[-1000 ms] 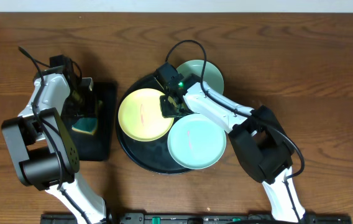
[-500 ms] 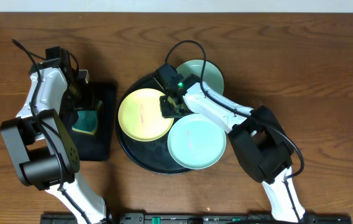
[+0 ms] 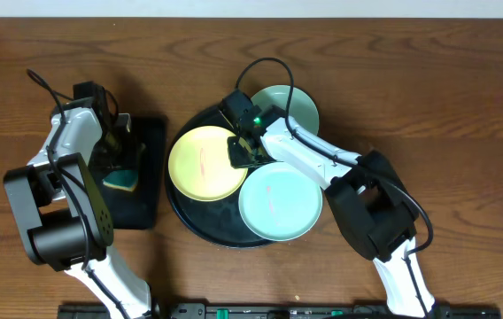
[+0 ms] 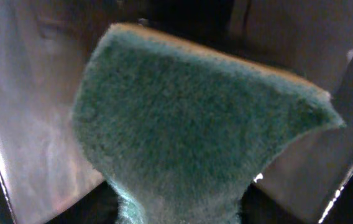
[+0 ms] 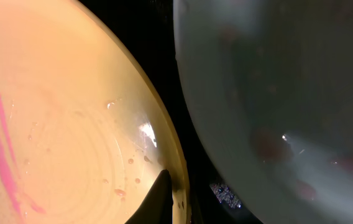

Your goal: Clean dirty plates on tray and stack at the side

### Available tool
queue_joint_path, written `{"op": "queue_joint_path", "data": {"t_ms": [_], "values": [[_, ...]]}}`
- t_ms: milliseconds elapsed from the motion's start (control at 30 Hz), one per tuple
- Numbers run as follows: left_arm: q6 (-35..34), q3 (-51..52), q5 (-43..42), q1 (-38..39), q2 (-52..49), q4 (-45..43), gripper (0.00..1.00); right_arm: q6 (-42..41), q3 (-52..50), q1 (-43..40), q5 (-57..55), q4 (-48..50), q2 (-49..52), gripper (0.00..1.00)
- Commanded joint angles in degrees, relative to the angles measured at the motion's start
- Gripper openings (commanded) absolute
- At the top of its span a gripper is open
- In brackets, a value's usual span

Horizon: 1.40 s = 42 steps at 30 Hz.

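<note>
The round black tray [image 3: 200,227] holds the pale yellow plate [image 3: 205,163], which has a pink streak, and a mint plate [image 3: 280,204] at its front right. A second mint plate [image 3: 292,103] lies at the tray's back right rim. My right gripper [image 3: 244,151] is shut on the yellow plate's right rim. In the right wrist view one dark finger [image 5: 159,198] lies on the yellow plate [image 5: 58,124] beside the mint plate [image 5: 276,93]. My left gripper [image 3: 119,165] is half open around a green sponge [image 3: 120,182], which fills the left wrist view [image 4: 195,124].
A small rectangular black tray [image 3: 152,182] lies left of the round tray, under the sponge. The wooden table [image 3: 429,97] extends to the right and back. Both arm bases stand at the front edge.
My left arm shifted slightly and came back to about where it was. The right arm and the plates have not moved.
</note>
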<state>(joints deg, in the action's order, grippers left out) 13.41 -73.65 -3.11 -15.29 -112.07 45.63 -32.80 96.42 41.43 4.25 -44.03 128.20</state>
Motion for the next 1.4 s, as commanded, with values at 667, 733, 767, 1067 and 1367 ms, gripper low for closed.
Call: {"op": "queue_joint_path", "data": {"t_ms": [667,733,767,1067,1367], "values": [[-8.1,-3.7,-0.9,-0.1,15.3,4.7,0.07,0.7,0.2,0.1,-0.3,-0.3,1.8,0.08],[-8.2,-3.7,-0.9,-0.1,16.1,5.8,0.08,0.7,0.2,0.1,-0.3,-0.3,1.8,0.08],[-8.2,-3.7,-0.9,-0.1,16.1,6.3,0.08,0.7,0.2,0.1,-0.3,-0.3,1.8,0.08],[-11.4,0.5,-0.9,-0.1,14.5,5.4,0.08,0.7,0.2,0.1,-0.3,-0.5,1.8,0.07],[-11.6,1.9,-1.0,-0.1,14.9,3.4,0.07,0.8,0.2,0.1,0.0,-0.6,1.8,0.05]]}}
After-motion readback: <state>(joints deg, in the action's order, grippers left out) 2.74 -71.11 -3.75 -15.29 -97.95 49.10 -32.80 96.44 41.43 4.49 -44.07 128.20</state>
